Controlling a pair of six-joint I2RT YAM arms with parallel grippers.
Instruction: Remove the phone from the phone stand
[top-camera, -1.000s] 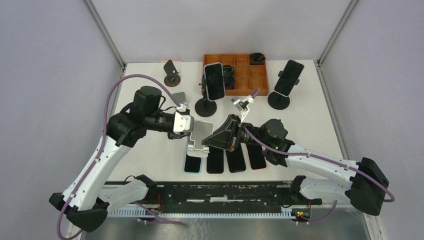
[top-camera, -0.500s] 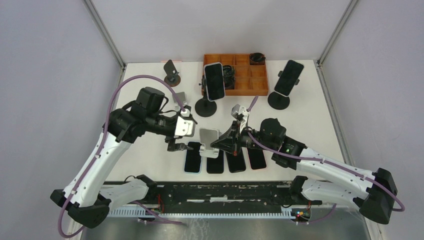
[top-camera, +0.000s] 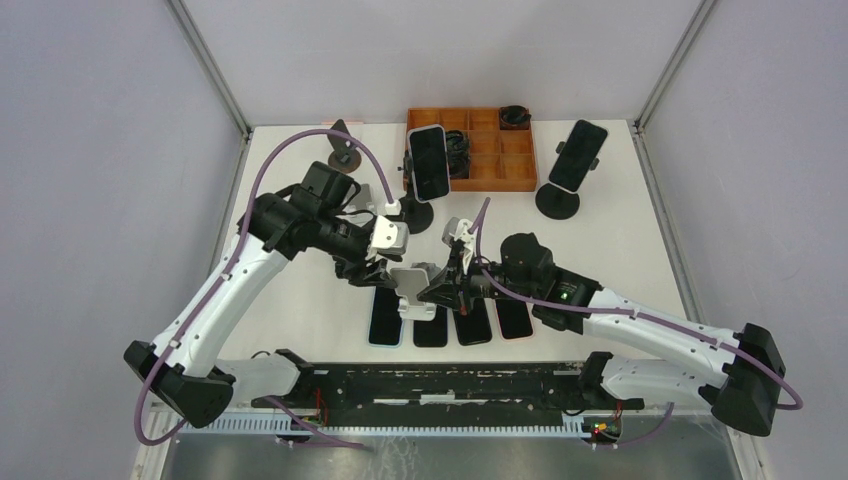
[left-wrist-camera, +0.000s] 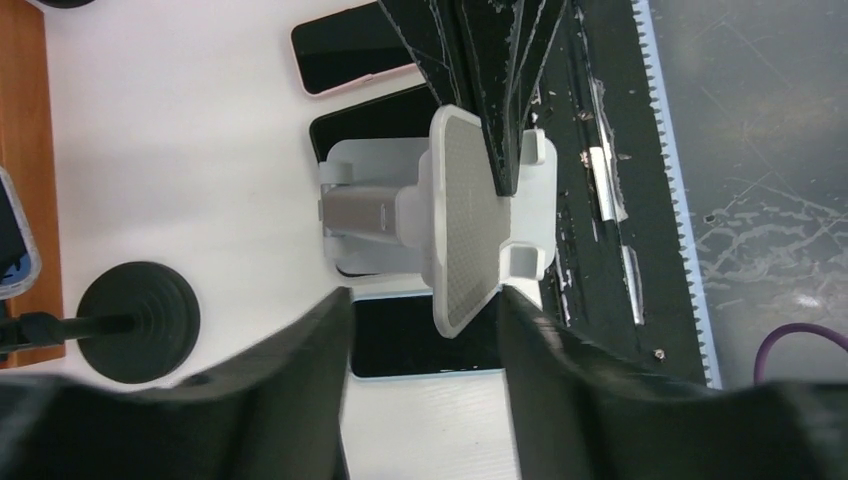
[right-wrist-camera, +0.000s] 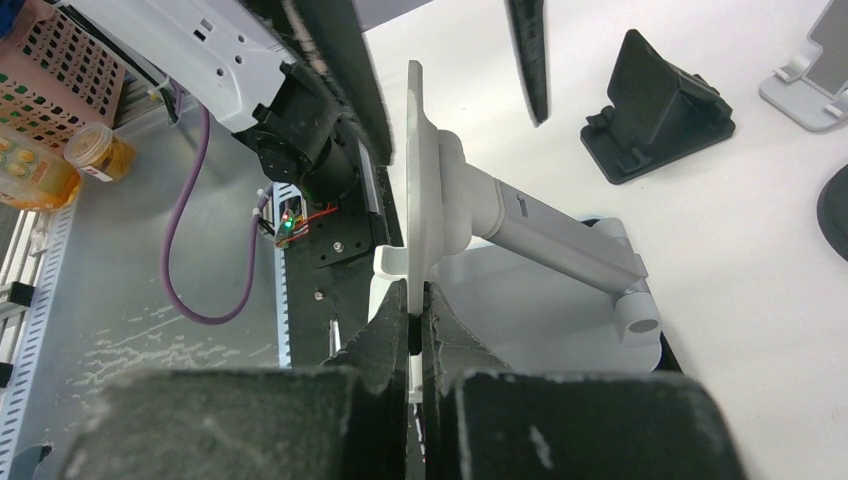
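Observation:
The white phone stand (top-camera: 412, 288) holds no phone and sits over the row of flat phones (top-camera: 385, 322) at the table's front. My right gripper (top-camera: 434, 292) is shut on the edge of the stand's plate (right-wrist-camera: 414, 200), its fingertips (right-wrist-camera: 392, 330) pinching it. My left gripper (top-camera: 362, 272) is open just left of the stand; in the left wrist view its fingers (left-wrist-camera: 300, 380) straddle the tip of the plate (left-wrist-camera: 460, 220) without touching it. Two phones stay on black round stands, one at the back centre (top-camera: 429, 160) and one at the back right (top-camera: 578, 155).
An orange compartment tray (top-camera: 520, 178) lies at the back. A small black stand (top-camera: 343, 145) is at the left middle of the table, seen in the right wrist view (right-wrist-camera: 655, 105), beside a silver stand (right-wrist-camera: 815, 60). The black round base (left-wrist-camera: 140, 322) is close to my left gripper.
The right gripper has carried the white stand slightly right and forward, over the flat phones. The left arm swung its elbow back and right; its open gripper now sits beside the stand.

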